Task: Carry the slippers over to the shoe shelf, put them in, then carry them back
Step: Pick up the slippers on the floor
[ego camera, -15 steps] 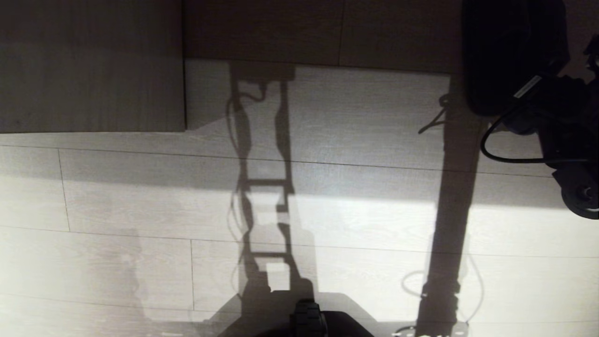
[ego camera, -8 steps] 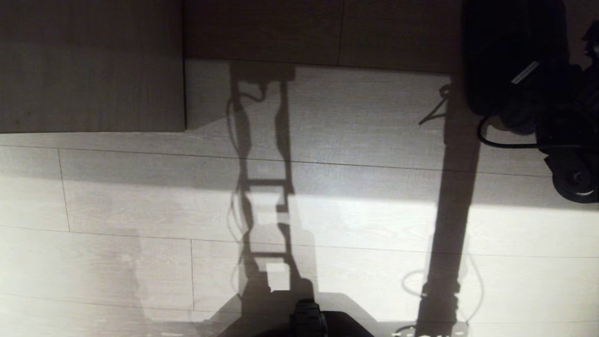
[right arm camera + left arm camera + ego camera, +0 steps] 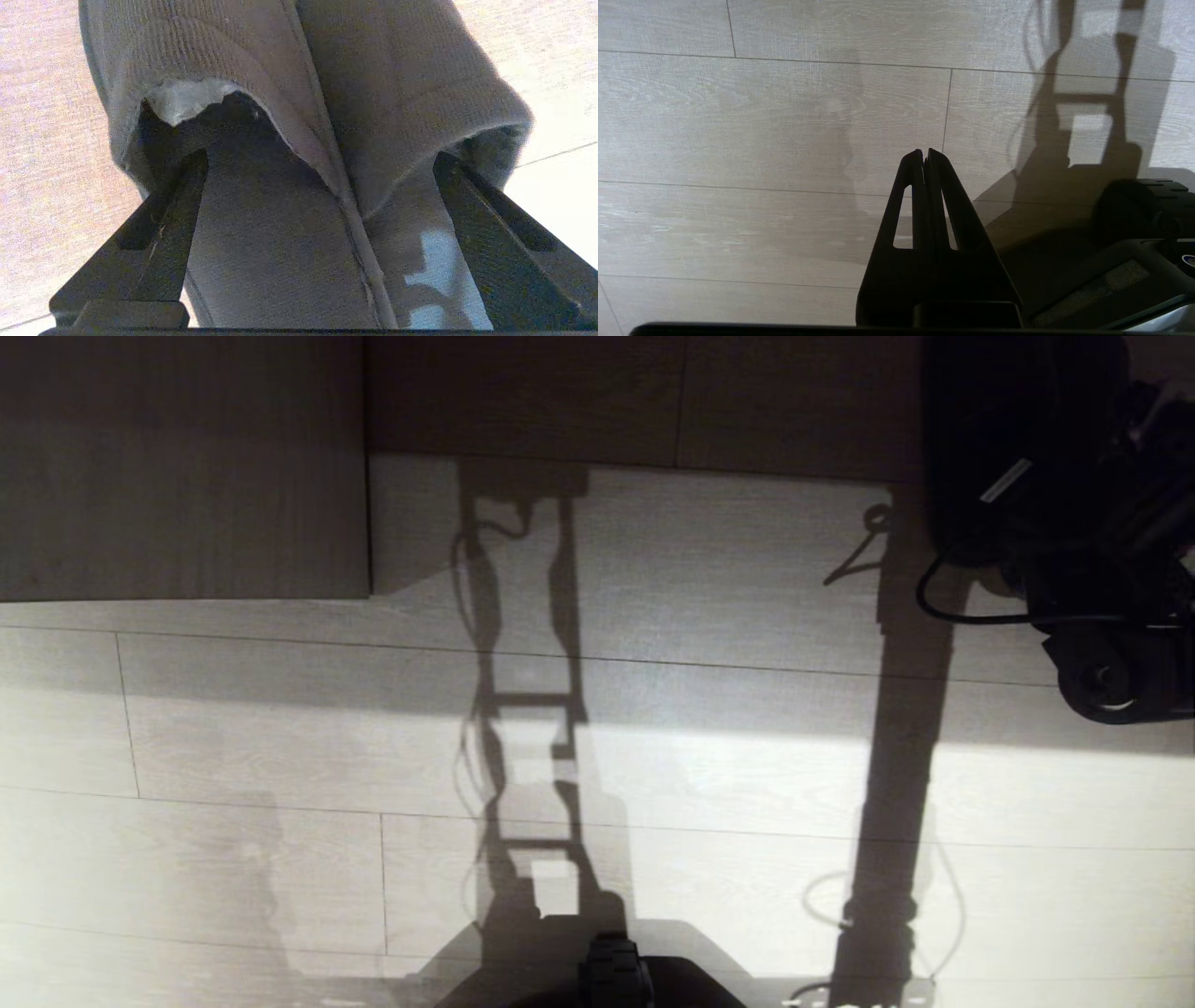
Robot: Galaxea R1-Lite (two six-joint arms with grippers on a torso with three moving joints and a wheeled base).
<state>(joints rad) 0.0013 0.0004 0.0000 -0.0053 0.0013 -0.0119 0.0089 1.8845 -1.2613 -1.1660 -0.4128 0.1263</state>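
Observation:
The slippers [image 3: 261, 242] are a dark grey fabric pair lying side by side, toes pointing away from my right gripper [image 3: 318, 157]. That gripper stands open and wide. One finger [image 3: 163, 219] reaches under the upper of one slipper, the other finger [image 3: 486, 219] under the upper of its mate. In the head view the slippers [image 3: 1013, 439] are a dark mass at the top right, with the right arm [image 3: 1106, 616] partly over them. My left gripper [image 3: 924, 154] hangs shut over bare floor. I cannot make out the shoe shelf as such.
Pale wood-plank floor [image 3: 280, 728] fills most of the head view, crossed by the robot's shadows. A darker wooden block [image 3: 177, 467] sits at the top left, with a shaded band [image 3: 523, 392] beside it. The base's front [image 3: 616, 980] shows at the bottom edge.
In the head view the right arm has shifted away from me and leftward, farther over the slippers, and its cable loop went with it. The floor, the shadows and the camera have not moved.

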